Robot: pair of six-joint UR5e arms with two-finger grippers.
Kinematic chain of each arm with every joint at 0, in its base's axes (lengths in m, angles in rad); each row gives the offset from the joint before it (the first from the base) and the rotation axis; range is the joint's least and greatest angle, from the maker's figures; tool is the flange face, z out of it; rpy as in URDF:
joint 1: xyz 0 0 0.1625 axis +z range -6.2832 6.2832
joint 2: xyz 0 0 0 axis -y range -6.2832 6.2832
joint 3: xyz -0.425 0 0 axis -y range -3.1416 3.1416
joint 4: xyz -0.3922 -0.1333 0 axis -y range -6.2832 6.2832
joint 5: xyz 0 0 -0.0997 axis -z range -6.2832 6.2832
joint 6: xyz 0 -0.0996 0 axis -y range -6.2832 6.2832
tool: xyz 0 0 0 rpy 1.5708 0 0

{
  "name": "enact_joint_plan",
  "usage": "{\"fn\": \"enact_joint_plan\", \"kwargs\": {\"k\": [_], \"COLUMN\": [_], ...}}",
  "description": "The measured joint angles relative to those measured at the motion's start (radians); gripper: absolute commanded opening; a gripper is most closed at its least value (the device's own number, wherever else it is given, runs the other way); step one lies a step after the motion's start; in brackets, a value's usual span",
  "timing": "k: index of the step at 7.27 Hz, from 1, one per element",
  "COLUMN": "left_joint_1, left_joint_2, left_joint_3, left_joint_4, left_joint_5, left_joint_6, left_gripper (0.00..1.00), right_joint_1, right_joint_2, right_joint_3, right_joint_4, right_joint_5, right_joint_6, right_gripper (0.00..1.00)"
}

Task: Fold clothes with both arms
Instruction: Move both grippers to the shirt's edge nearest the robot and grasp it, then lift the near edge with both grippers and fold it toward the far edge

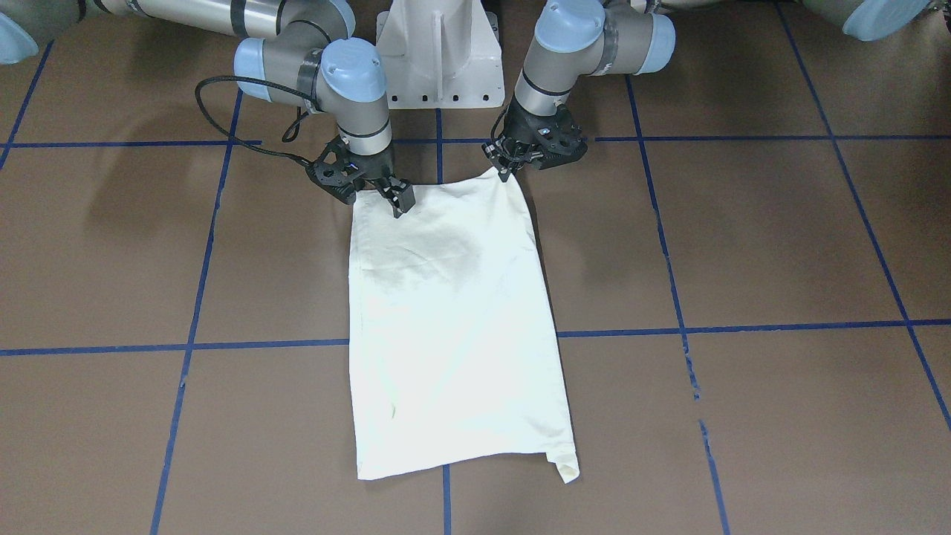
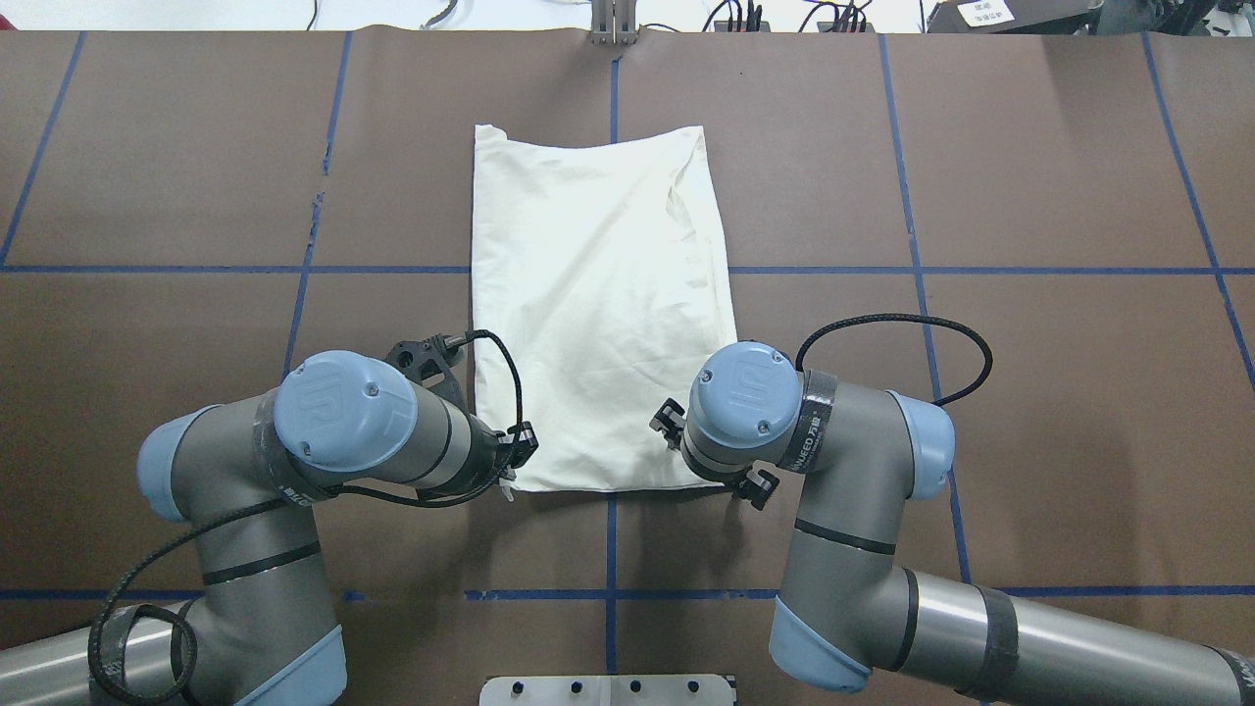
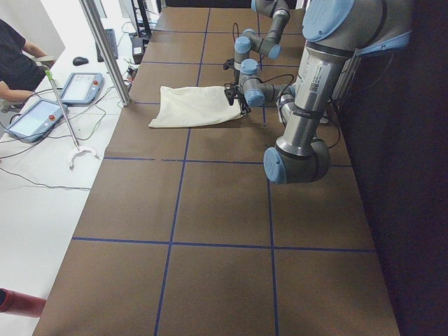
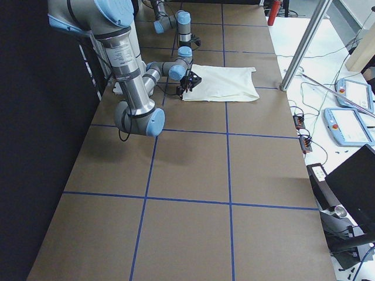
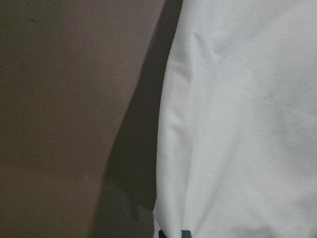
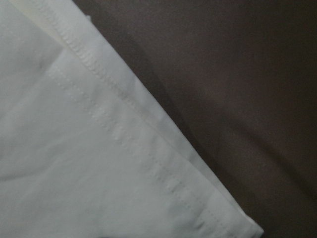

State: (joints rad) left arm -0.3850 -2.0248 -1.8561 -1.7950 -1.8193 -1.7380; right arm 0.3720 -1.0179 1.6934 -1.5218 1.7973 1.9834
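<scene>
Overhead exterior: both end effectors at the near corners of a long-folded shirt

Left arm (image 2: pixel 333 422) comes in low. Its left end effector (image 1: pixel 499 165) sits on the near-left corner of the T-shirt (image 2: pixel 598 294). That corner is drawn up to a small peak in the front-facing view, so it looks pinched on the cloth. The left wrist view is filled with fabric beside bare worktop (image 2: pixel 980 176).

Handling, as a judgement: thin knit, light and limp with no stiffness, so it will sag and drag between two grips. It is not fragile or slippery, but the layers can slide apart. Best hold is the two near corners on the hem, all layers taken together and both lifted evenly.

The shirt lies flat mid-worktop as a long rectangle running away from the robot, sleeves out of sight. The plain cream side is up and no print shows, only a faint grey patch near the robot's end. There are light creases along its right side. One far corner (image 1: pixel 568 468) is curled, with a bit of fabric sticking out.

Right arm (image 2: pixel 784 412) mirrors the left. The right end effector (image 1: pixel 397 202) is on the near-right corner with its fingers over the cloth edge. Can't tell whether it is closed or apart. The right wrist view shows the stitched hem (image 6: pixel 124 144) at the corner and no fingers
</scene>
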Motion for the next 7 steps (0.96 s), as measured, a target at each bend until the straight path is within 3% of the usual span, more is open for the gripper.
{"fn": "enact_joint_plan", "kwargs": {"k": [1,3,4,5,7], "left_joint_1": [0.0,0.0,0.0,0.0,0.0], "left_joint_2": [0.0,0.0,0.0,0.0,-0.001], "left_joint_3": [0.0,0.0,0.0,0.0,0.0], "left_joint_4": [-0.001,-0.001,-0.001,0.0,0.0], "left_joint_5": [0.0,0.0,0.0,0.001,0.001], "left_joint_6": [0.0,0.0,0.0,0.0,0.0], "left_gripper": [0.0,0.0,0.0,0.0,0.0], "right_joint_1": [-0.002,-0.005,-0.005,-0.005,-0.006], "right_joint_2": [0.0,0.004,0.006,0.009,0.012], "right_joint_3": [0.0,-0.002,-0.002,-0.001,0.0], "right_joint_4": [0.0,0.0,0.0,0.0,0.0], "right_joint_5": [-0.001,-0.003,-0.004,-0.004,-0.004], "right_joint_6": [0.004,0.014,0.018,0.02,0.02], "right_gripper": [0.98,0.46,0.27,0.18,0.1]}}
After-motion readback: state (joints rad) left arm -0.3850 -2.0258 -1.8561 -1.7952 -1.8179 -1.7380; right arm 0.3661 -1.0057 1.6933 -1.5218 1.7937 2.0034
